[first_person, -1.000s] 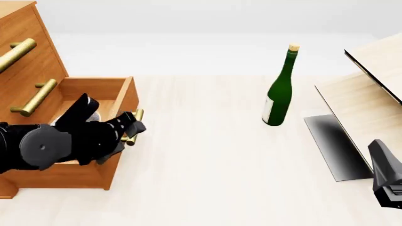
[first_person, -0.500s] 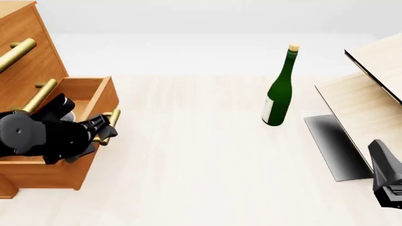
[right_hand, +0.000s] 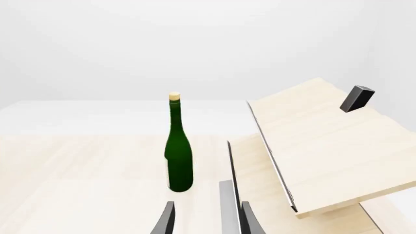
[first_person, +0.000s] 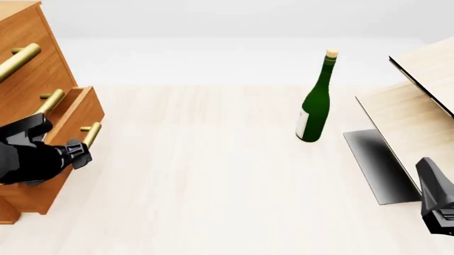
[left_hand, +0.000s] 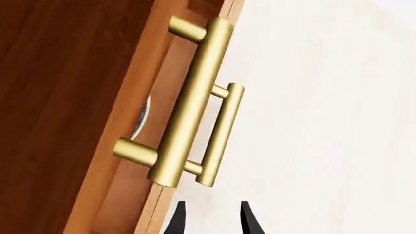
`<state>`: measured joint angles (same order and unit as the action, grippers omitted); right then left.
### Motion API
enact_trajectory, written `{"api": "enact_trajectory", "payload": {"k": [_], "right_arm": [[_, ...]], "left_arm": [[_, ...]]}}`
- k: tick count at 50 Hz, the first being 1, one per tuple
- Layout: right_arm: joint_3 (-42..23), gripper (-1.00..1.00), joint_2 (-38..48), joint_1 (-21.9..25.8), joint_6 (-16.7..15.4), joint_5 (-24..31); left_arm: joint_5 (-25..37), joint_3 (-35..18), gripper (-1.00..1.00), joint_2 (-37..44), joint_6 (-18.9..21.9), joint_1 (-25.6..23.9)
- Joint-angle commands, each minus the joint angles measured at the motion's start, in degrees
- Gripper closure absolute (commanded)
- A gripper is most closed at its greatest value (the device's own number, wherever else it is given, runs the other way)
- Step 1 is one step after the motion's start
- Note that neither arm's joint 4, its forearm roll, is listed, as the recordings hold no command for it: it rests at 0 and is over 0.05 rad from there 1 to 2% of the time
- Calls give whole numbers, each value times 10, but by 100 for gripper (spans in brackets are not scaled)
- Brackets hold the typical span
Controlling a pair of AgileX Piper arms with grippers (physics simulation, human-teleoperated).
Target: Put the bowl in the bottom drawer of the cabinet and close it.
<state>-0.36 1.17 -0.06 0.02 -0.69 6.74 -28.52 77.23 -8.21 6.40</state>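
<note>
The cabinet [first_person: 28, 69] stands at the far left. Its bottom drawer [first_person: 71, 114] sticks out only a little, brass handle [first_person: 91, 135] facing the table. In the left wrist view that handle [left_hand: 188, 102] is close ahead, and a sliver of the speckled bowl [left_hand: 141, 117] shows through the narrow gap behind the drawer front. The bowl is hidden in the front view. My left gripper [first_person: 76, 151] [left_hand: 211, 222] is just below the handle, open, nothing between its fingers. My right gripper [first_person: 429, 172] [right_hand: 206, 220] rests open at the near right, far from the cabinet.
A tall green bottle [first_person: 316, 101] [right_hand: 177, 156] stands right of centre. A pale slanted wooden structure [first_person: 418, 106] [right_hand: 325, 141] with a grey base plate [first_person: 376, 164] fills the right side. Two upper drawers carry similar brass handles [first_person: 18, 59].
The bottom drawer has slid far back into the cabinet, from wide open to nearly shut, with my left gripper moving left along with its handle. The right arm has not moved.
</note>
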Motion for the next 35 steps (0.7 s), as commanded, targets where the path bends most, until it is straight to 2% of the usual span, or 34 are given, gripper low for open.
{"api": "enact_trajectory", "payload": {"k": [1, 8, 10, 12, 15, 20, 22, 23, 27, 30, 32, 33, 35], "right_arm": [[0, -100, 0, 0, 0, 0], [0, -100, 0, 0, 0, 0], [0, -100, 0, 0, 0, 0], [0, -100, 0, 0, 0, 0], [0, -100, 0, 0, 0, 0], [0, -100, 0, 0, 0, 0], [0, -100, 0, 0, 0, 0], [0, -100, 0, 0, 0, 0], [0, -100, 0, 0, 0, 0], [0, -100, 0, 0, 0, 0], [0, -100, 0, 0, 0, 0], [0, -100, 0, 0, 0, 0], [0, -100, 0, 0, 0, 0]], "left_arm": [[-97, -13, -100, 29, 9, 80], [-119, 3, -100, -8, 78, 144], [-116, 2, -100, -4, 73, 152], [-118, 7, -100, -19, 91, 172], [-122, 10, -100, -22, 96, 191], [-124, 13, -100, -27, 104, 199], [-130, 20, -100, -43, 125, 227], [-127, 16, -100, -35, 113, 215], [-127, 17, -100, -35, 110, 212], [-122, 13, -100, -14, 82, 173], [-123, 15, -100, -13, 85, 160], [-120, 16, -100, -9, 69, 143], [-118, 18, -100, -8, 66, 113]]}}
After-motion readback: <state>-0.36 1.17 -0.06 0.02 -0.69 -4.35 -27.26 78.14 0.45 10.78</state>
